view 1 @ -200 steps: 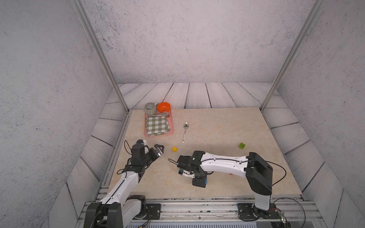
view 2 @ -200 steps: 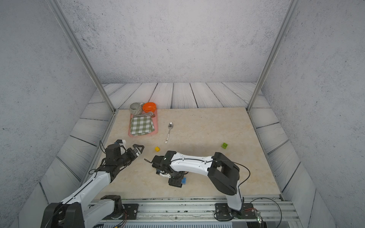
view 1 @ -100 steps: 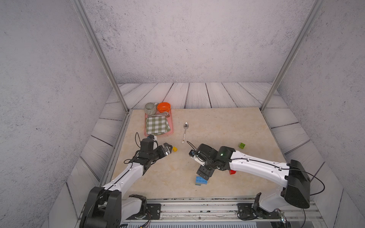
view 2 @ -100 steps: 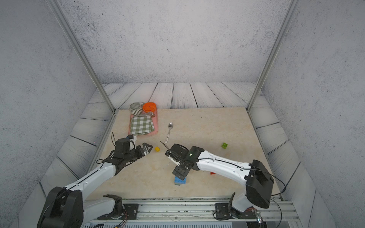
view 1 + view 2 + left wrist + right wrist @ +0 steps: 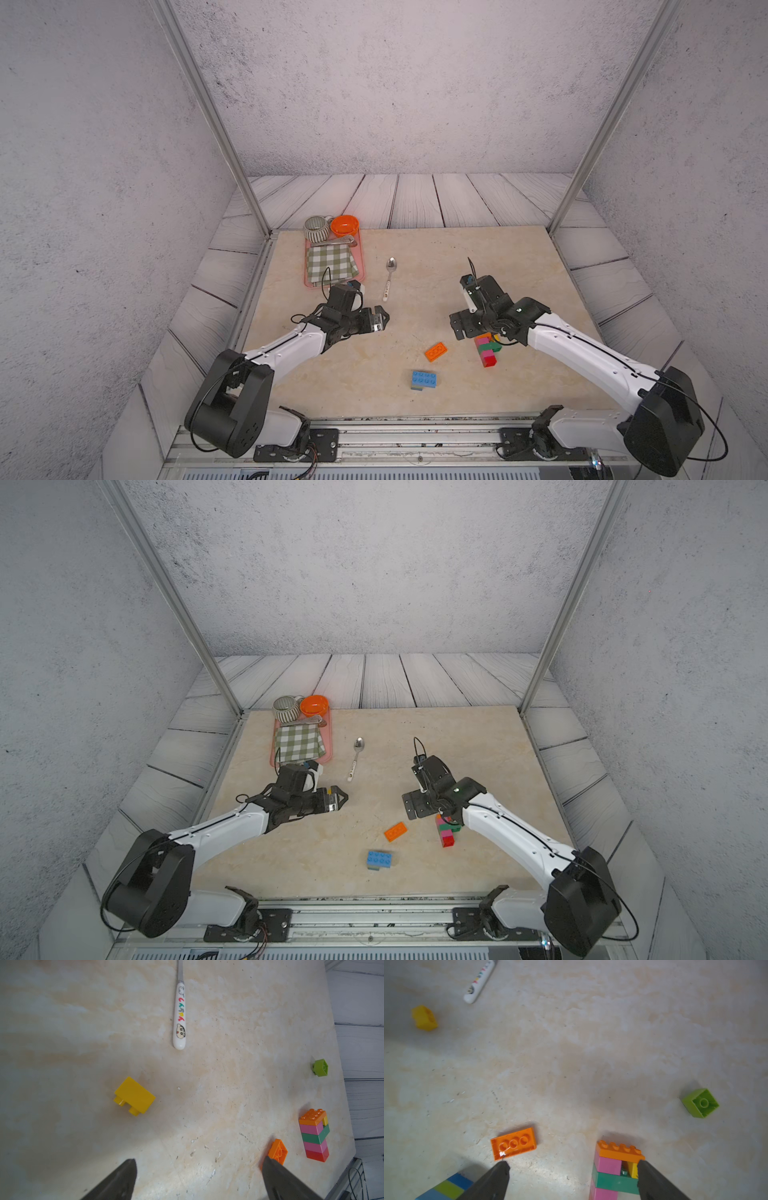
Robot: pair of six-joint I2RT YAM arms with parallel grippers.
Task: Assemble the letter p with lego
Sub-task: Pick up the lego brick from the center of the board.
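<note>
Pale marbled tabletop (image 5: 415, 249) lies between grey walls (image 5: 374, 104). On it is the lego column (image 5: 485, 351), built from an orange oblong at one end, then pink beside a small yellow piece, a dark green oblong, pink, and red at the other end. It lies flat.

The right gripper (image 5: 572, 1163) hangs well above the column's orange end, its jaws spread wide and clamped on nothing. One of its fingers (image 5: 654, 1180) shows in front of the yellow piece, but they do not touch.

A loose orange brick (image 5: 436, 351) lies hollow side up just beside the column, on the robot's left of it. A blue brick (image 5: 424, 379) with a lime piece joined to it sits near the column, further left and toward the front rail. A lime brick (image 5: 699, 1103), tipped so its hollow shows, rests well apart beyond the column's orange end.

A yellow brick (image 5: 135, 1096) lies on its side well to the left of the column. Near it is the left gripper (image 5: 198, 1159), its jaws wide apart over bare table.

A spoon (image 5: 389, 277) with a cartoon handle lies further from the column, back and left. Furthest that way is a pink tray (image 5: 363, 266) holding a checked cloth (image 5: 330, 262), a striped mug (image 5: 316, 230) and an orange bowl (image 5: 345, 225).
</note>
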